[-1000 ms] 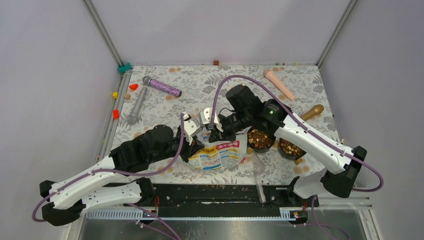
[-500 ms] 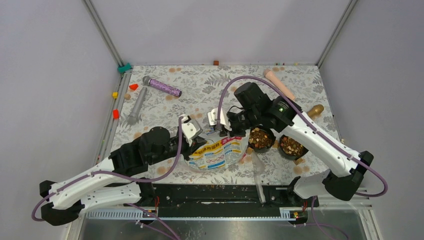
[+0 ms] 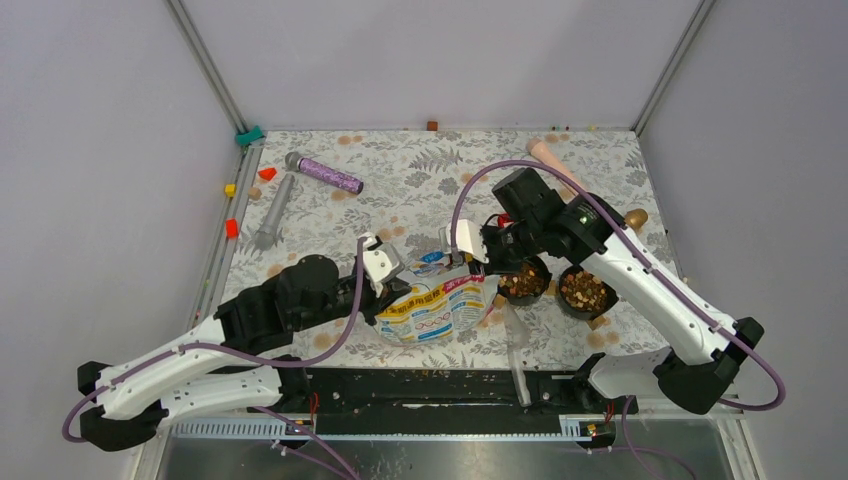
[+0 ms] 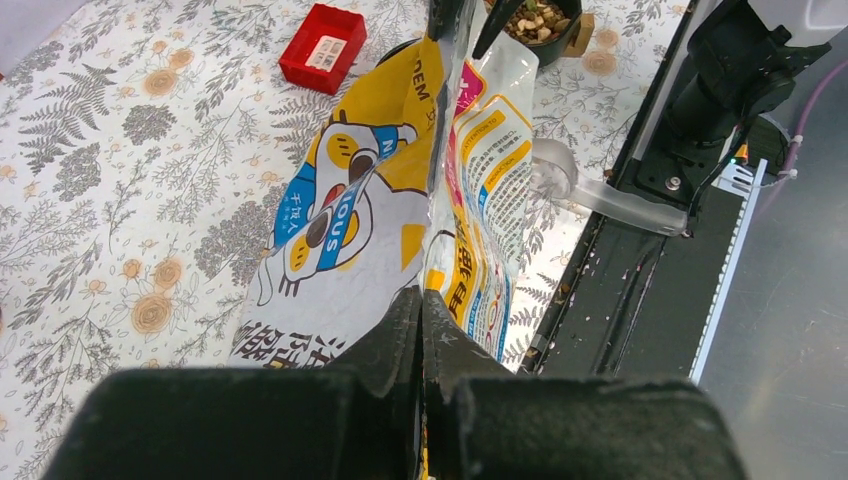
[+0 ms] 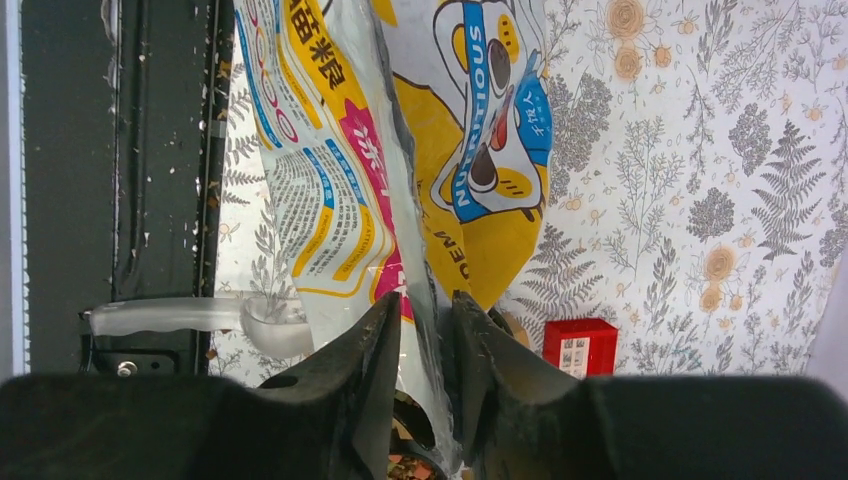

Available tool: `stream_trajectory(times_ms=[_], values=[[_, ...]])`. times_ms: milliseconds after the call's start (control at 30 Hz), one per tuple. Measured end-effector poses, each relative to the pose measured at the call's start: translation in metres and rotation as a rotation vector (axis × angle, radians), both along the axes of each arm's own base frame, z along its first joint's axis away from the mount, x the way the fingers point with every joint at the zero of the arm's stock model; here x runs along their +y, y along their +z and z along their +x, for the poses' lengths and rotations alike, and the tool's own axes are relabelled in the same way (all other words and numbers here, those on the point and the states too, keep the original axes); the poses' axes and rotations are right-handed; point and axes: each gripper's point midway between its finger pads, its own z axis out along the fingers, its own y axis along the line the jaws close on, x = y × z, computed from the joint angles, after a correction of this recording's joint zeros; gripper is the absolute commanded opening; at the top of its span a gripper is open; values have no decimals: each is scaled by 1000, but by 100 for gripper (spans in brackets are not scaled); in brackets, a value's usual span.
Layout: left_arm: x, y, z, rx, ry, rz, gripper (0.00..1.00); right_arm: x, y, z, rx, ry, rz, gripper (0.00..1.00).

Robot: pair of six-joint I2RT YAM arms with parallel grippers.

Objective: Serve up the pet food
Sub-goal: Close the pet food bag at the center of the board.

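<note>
Holding: left gripper [image 4: 420, 300] pinched shut on the glossy bag [image 3: 435, 305], right gripper partly open around its edge.
Kibble [image 3: 585, 290]: in two round bowls [image 3: 611, 297], right.
Wrist views: I see a red box [image 4: 322, 47], arm-covered overhead.

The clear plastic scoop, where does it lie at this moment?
In the top view the scoop lies at the near edge of the table, just right of the pet food bag and in front of the left bowl.

Bowl [image 3: 524, 299] and scoop [image 3: 516, 335] crowd the bag [image 3: 435, 308].
</note>
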Motion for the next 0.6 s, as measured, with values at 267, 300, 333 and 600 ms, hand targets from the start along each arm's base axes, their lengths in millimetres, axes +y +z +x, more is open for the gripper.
stream_trajectory(times_ms=[267,300,333,600], values=[[-1,-2,-2,8,-13,7,0,-1,-4,3,-2,-3,-24,0],[-1,-2,-2,9,-13,8,0,-1,-4,3,-2,-2,-23,0],[-1,-2,-2,9,-13,9,0,-1,-4,2,-1,-2,-22,0],[1,-1,-3,8,-13,8,0,-6,2,3,-46,-25,6,14]])
